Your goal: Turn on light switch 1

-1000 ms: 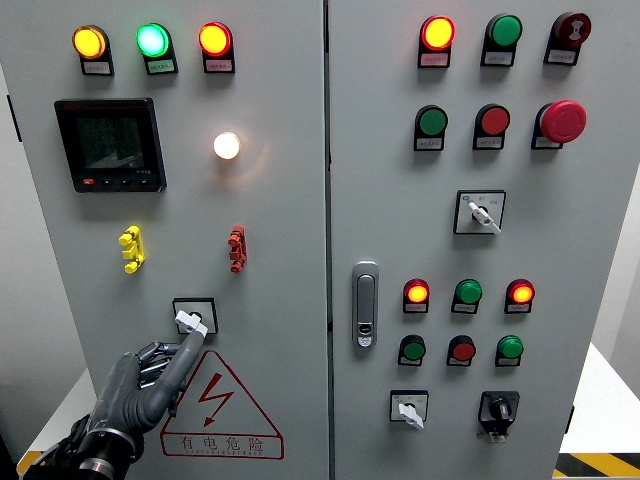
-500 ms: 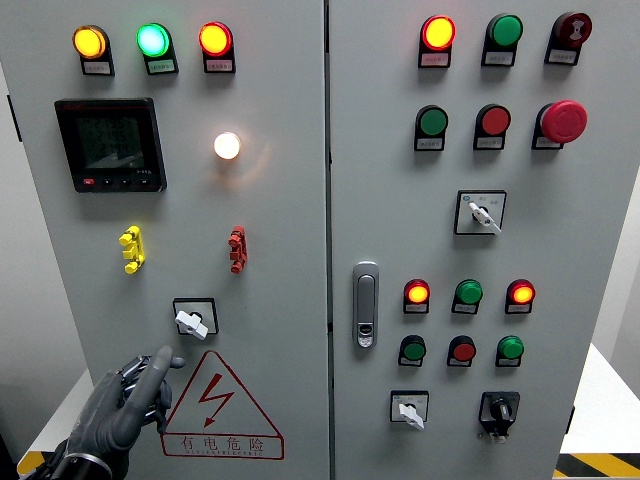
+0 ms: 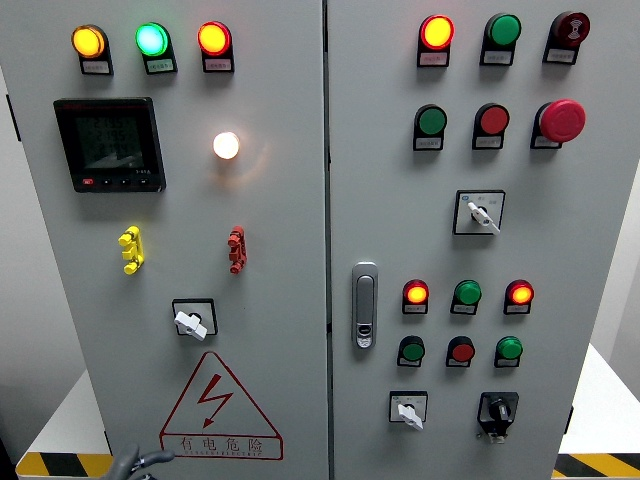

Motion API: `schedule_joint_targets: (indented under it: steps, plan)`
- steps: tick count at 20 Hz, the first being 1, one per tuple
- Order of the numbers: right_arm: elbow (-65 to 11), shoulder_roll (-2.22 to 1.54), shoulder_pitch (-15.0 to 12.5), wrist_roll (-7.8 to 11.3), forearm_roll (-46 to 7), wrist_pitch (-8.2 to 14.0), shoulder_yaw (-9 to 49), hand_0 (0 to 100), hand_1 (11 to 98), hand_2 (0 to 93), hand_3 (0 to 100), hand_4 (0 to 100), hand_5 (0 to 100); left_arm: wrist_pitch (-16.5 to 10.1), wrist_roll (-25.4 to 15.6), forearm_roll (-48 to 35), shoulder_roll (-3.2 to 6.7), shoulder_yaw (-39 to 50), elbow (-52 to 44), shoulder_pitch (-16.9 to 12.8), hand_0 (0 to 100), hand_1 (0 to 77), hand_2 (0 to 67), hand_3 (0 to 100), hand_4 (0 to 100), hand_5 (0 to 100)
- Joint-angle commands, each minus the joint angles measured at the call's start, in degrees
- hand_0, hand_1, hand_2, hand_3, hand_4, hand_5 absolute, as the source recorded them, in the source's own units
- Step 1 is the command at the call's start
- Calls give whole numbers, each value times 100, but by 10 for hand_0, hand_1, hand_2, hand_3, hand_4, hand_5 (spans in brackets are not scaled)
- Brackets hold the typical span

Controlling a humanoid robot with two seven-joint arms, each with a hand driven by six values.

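At bottom edge, left hand [image 3: 140,464] mostly cut off, grip unclear. Above it, switch [image 3: 191,322] knob pointing up-left, slanted.

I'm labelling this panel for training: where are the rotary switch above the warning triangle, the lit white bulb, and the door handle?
rotary switch [image 3: 191,322]: head view, on its white knob.
lit white bulb [image 3: 226,145]: head view, centre of the glowing dome.
door handle [image 3: 365,305]: head view, middle of the silver latch.

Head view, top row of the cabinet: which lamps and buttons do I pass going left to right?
Amber lamp → green lit lamp → red-orange lamp → red lit lamp → green button → dark red button.
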State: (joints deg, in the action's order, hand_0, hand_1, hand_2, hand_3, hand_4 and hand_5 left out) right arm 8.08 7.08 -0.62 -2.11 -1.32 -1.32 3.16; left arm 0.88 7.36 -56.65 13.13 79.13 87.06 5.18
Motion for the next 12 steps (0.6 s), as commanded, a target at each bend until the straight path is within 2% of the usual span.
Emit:
schedule_joint_targets:
  steps: [1, 2, 4, 8, 10, 12]
  plan:
    - [-8, 4, 0, 0, 0, 0, 1, 0, 197, 0, 196, 193, 106, -9, -427, 22, -4, -353, -478, -411, 0, 110, 267, 705, 872, 843]
    - [0, -5, 0, 0, 0, 0, 1, 0, 197, 0, 196, 193, 106, 0, -663, 48, -4, -528, -776, -560, 0, 99, 264, 697, 862, 842]
    - [0, -5, 0, 0, 0, 9, -8, 0, 197, 0, 196, 194, 106, 0, -1059, 319, -4, -915, -1425, -667, 0, 72, 259, 687, 858, 848]
    - [0, 4, 0, 0, 0, 0, 1, 0, 197, 0, 196, 194, 105, -27, -1709, 1224, 5, -1969, -3270, -545, 0, 35, 254, 687, 864, 866]
    - [0, -5, 0, 0, 0, 0, 1, 0, 199, 0, 196, 194, 105, -245, -2123, 1585, -12, -2662, -4377, -308, 0, 26, 252, 689, 865, 872]
    - [0, 4, 0, 0, 0, 0, 1, 0, 198, 0, 196, 194, 105, -666, -2431, 2032, -117, -3497, -5397, -149, 0, 10, 250, 674, 852, 867]
